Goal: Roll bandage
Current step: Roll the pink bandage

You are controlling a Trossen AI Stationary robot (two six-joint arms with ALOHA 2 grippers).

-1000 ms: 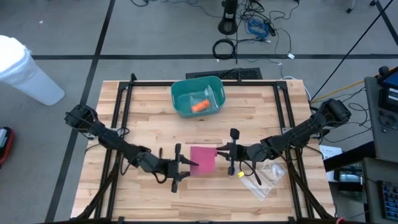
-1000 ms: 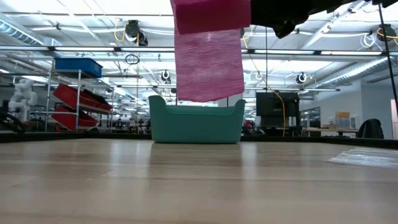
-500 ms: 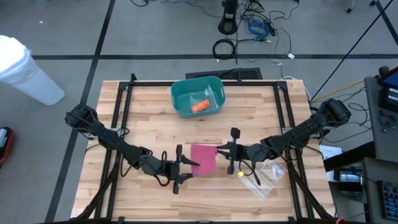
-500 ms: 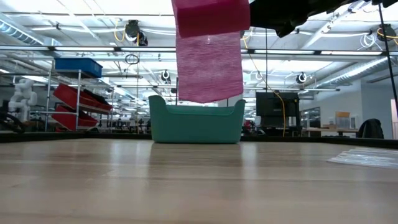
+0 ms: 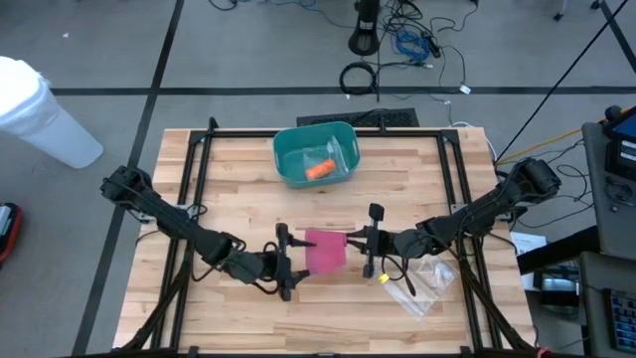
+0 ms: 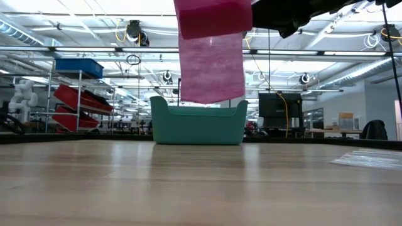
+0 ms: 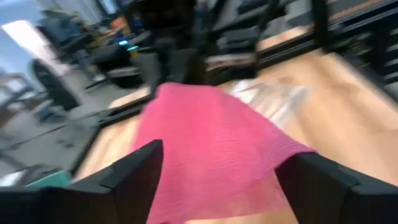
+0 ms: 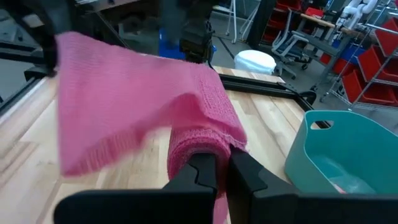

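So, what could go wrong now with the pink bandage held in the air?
The left gripper is open beside the bandage, so the loose tail hangs free and may unroll. Only the right gripper, shut on the roll's end, carries it; a slip could drop it onto the table.

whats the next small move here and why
Probably close the left pincer on the hanging tail of the bandage. The right pincer is shut on the rolled end, held above the table, while the left is open with the loose tail between its fingers; it needs tension before more rolling.
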